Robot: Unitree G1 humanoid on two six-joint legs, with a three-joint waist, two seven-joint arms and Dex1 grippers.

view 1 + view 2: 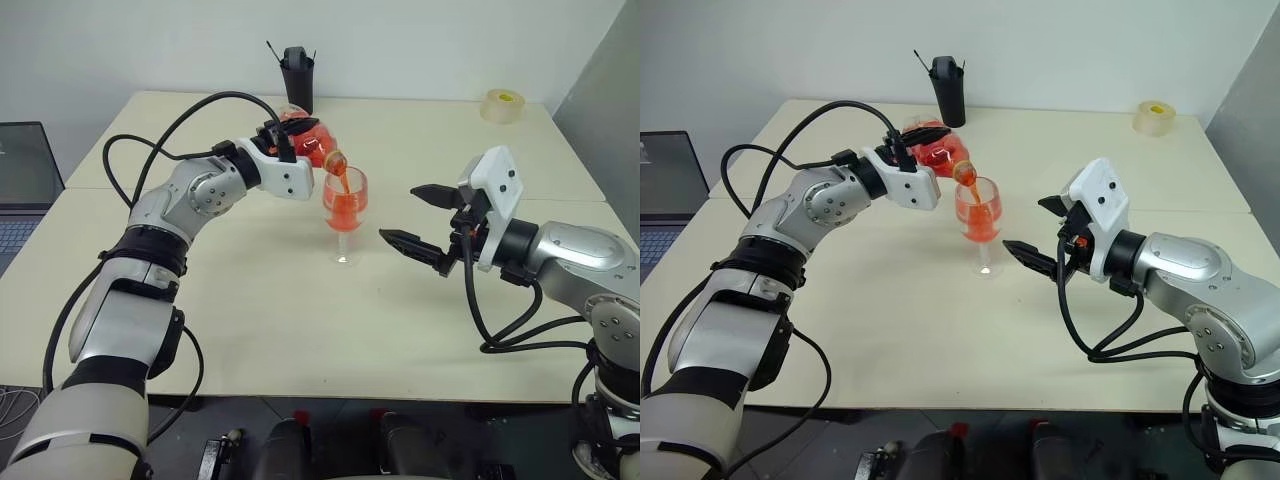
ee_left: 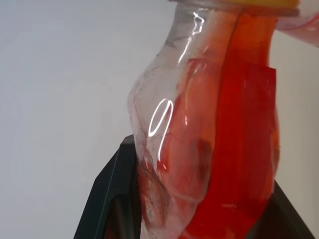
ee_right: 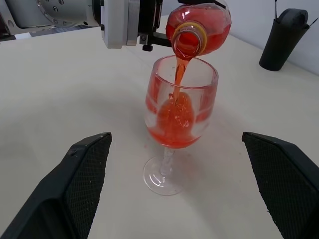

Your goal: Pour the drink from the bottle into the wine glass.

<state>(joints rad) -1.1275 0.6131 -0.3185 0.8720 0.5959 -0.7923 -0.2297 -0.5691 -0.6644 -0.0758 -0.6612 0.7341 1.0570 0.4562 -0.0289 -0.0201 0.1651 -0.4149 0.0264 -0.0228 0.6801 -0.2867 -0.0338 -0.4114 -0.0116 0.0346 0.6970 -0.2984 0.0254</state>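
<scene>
My left gripper (image 1: 283, 140) is shut on the clear ribbed bottle (image 1: 308, 138), tipped on its side with its yellowish neck ring over the wine glass (image 1: 345, 205). A stream of red-orange drink (image 3: 177, 79) runs from the bottle mouth into the bowl, where red liquid stands about half full. The glass stands upright on the table on its round foot (image 3: 162, 177). To the right of the glass, my right gripper (image 1: 423, 222) hangs open above the table, its black fingers (image 3: 82, 172) wide apart and touching nothing. In the left wrist view the bottle (image 2: 209, 124) sits between the fingers.
A tall black cup (image 1: 297, 78) holding sticks stands at the table's far edge behind the bottle. A tape roll (image 1: 501, 105) lies at the far right corner. A laptop (image 1: 20, 190) sits off the table's left side. The beige table (image 1: 300, 330) has free room in front.
</scene>
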